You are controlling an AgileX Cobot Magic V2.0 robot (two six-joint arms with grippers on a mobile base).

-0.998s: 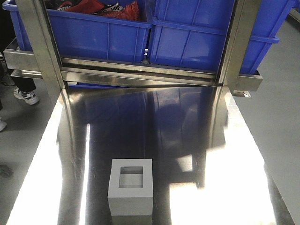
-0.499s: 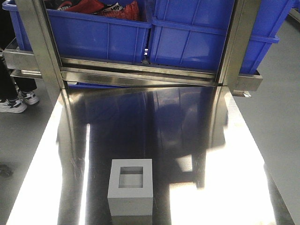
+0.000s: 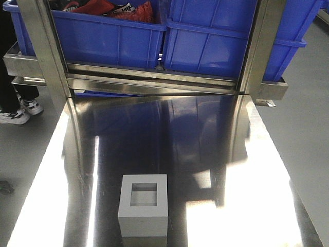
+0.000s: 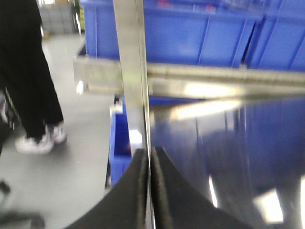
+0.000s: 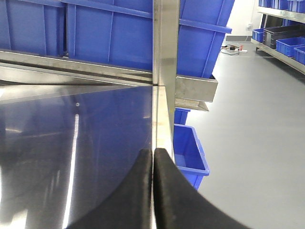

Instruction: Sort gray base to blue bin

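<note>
stage: not started, judging by the gray base (image 3: pixel 144 211) lying untouched
gray base: upright on the steel table (image 3: pixel 247 195), square recess up, alone; not between either pair of fingers, absent from both wrist views, so its offset from the fingers cannot be told
left gripper (image 4: pixel 149 151): fingers pressed together, nothing between them; rack post (image 4: pixel 131 71) straight ahead of the tips
right gripper (image 5: pixel 153 151): fingers together, empty; table edge running ahead of the tips
blue bin (image 3: pixel 221 46): on the rack, well beyond both fingertips; a second tub beside it holds red and black items (image 3: pixel 118 9); which tub is meant is unclear
risk, closed fingers: coming down on the base without opening first would knock it, not grip it
risk, width: the block looks broad; a full-width grasp may fail, a pinch on one recess wall seems safer
risk, slip: glossy table, smooth sides; an off-centre touch could slide the block
risk, carry: posts and rail stand before the tubs; a low path may clip them
risk, person (image 4: pixel 33 71): standing left of the left fingers, close to a wide swing
</note>
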